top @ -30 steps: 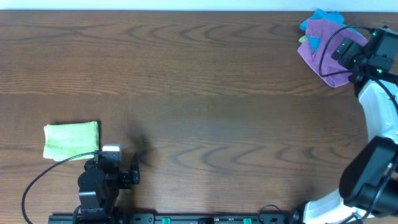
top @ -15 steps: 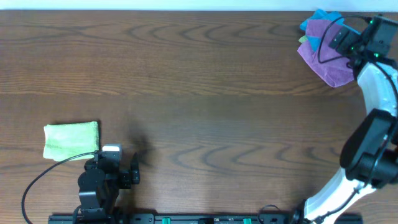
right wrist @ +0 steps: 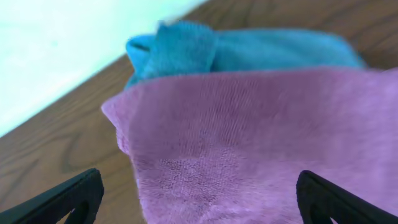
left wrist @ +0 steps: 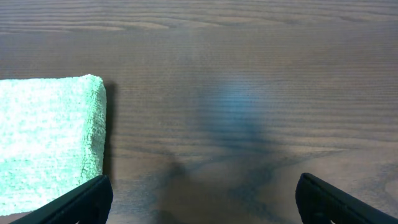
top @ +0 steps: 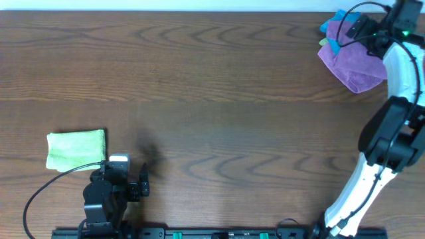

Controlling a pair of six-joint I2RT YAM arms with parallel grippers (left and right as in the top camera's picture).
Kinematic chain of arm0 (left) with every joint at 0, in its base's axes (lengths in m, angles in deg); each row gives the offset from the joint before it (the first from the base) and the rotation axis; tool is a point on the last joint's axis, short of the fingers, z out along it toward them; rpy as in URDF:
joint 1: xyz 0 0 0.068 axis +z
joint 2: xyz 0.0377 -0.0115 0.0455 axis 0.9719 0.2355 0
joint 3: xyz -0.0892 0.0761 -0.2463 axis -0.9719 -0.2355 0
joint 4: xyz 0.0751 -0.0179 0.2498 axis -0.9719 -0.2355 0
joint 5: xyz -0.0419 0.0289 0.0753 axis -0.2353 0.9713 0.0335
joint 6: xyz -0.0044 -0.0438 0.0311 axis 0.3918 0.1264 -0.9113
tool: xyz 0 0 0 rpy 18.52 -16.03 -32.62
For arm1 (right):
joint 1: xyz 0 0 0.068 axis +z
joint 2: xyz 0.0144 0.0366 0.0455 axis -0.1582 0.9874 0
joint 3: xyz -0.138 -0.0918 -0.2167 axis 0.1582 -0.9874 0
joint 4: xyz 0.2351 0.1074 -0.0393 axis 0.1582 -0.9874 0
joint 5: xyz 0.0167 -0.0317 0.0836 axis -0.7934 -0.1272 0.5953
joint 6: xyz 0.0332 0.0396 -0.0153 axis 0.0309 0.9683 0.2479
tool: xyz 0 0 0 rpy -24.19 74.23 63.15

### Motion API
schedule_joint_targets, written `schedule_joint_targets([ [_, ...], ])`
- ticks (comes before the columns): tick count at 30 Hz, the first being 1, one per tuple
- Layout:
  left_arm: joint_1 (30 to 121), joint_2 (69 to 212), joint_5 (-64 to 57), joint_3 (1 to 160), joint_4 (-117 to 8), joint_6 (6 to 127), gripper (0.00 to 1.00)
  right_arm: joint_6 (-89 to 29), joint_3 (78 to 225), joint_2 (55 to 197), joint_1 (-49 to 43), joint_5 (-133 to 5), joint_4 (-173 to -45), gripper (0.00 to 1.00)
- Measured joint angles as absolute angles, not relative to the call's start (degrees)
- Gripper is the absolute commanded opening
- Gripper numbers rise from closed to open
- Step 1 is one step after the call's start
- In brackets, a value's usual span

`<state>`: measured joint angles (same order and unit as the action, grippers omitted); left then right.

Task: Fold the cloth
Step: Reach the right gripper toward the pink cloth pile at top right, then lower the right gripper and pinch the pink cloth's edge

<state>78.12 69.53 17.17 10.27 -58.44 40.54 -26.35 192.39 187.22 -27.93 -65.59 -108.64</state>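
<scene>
A purple cloth (top: pixel 355 65) lies crumpled at the table's far right corner, on top of a blue cloth (top: pixel 340 20). My right gripper (top: pixel 372 36) hovers over them, open and empty. In the right wrist view the purple cloth (right wrist: pixel 261 143) fills the space between the wide-spread fingertips, with the blue cloth (right wrist: pixel 236 50) behind it. A folded green cloth (top: pixel 76 149) lies at the near left. My left gripper (top: pixel 123 174) rests just right of it, open and empty. The left wrist view shows the green cloth (left wrist: pixel 46 137) at the left.
The wooden table (top: pixel 212 99) ends at a white wall along the far edge, close behind the blue cloth. The right arm's white links (top: pixel 398 73) run down the right side.
My right gripper has moved toward the far edge, over the purple and blue cloths. The left arm and the green cloth have not moved.
</scene>
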Motion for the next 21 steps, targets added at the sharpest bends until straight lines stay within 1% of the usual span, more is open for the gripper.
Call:
schedule_joint_targets([
  [7, 78.12, 69.53, 17.15, 10.27, -58.44, 40.52, 0.95, -24.56, 192.39, 190.98, -27.89, -63.16, -109.14, 0.99],
  [14, 78.12, 69.53, 17.15, 10.27, -58.44, 40.54, 0.95, -24.01, 192.39, 191.17, -27.78, -62.35, -108.99, 0.99],
  [18, 78.12, 69.53, 17.15, 10.27, -58.44, 40.54, 0.95, -23.7, 192.39, 191.3, -27.78, -62.27, -109.08, 0.87],
  [20, 78.12, 69.53, 17.17, 10.27, -58.44, 40.54, 0.95, -23.73, 192.39, 191.59, -27.78, -62.11, -109.19, 0.8],
  [21, 78.12, 69.53, 17.15, 10.27, -58.44, 40.54, 0.95, -23.44, 192.39, 191.85, -27.78, -62.07, -109.45, 0.73],
])
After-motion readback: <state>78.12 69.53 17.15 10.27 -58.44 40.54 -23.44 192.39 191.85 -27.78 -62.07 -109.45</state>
